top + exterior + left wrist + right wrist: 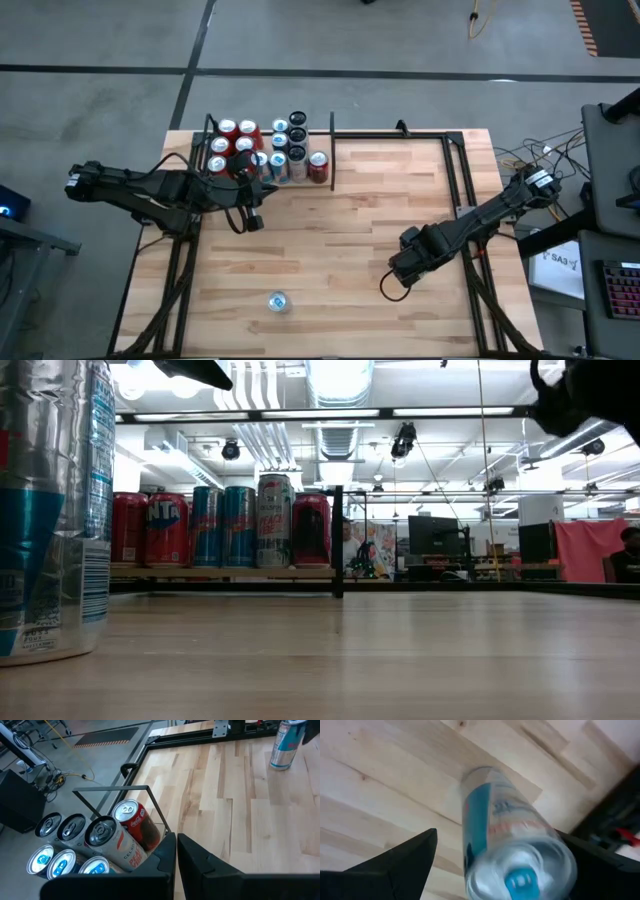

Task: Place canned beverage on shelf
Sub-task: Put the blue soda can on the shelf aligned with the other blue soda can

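My right claw (402, 268) is wide open and holds nothing, so it can fit around the can (278, 301) right beneath it. The shelf (268, 150) is far off, already crowded with cans.
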`<act>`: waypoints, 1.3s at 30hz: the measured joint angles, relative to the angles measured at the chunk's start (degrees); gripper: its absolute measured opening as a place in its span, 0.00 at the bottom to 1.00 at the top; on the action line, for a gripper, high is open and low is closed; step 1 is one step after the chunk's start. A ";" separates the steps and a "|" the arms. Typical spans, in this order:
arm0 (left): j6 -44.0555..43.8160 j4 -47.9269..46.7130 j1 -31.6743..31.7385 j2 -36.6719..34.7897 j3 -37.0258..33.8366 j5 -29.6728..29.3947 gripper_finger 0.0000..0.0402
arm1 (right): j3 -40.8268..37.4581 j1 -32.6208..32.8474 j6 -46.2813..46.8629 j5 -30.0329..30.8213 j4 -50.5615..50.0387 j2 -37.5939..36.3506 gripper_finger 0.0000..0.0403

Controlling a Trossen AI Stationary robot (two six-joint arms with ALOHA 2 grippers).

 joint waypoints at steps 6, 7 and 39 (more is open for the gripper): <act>0.02 0.04 0.00 0.00 0.00 0.11 0.00 | -4.53 -0.01 -0.91 0.08 5.95 0.00 0.75; 0.04 0.04 0.00 0.08 0.00 0.41 0.00 | -4.89 0.00 -1.25 0.12 6.14 0.00 0.70; 5.11 39.33 -1.53 -0.22 -21.68 9.66 0.05 | 20.71 -15.60 -61.98 31.68 28.36 9.89 0.54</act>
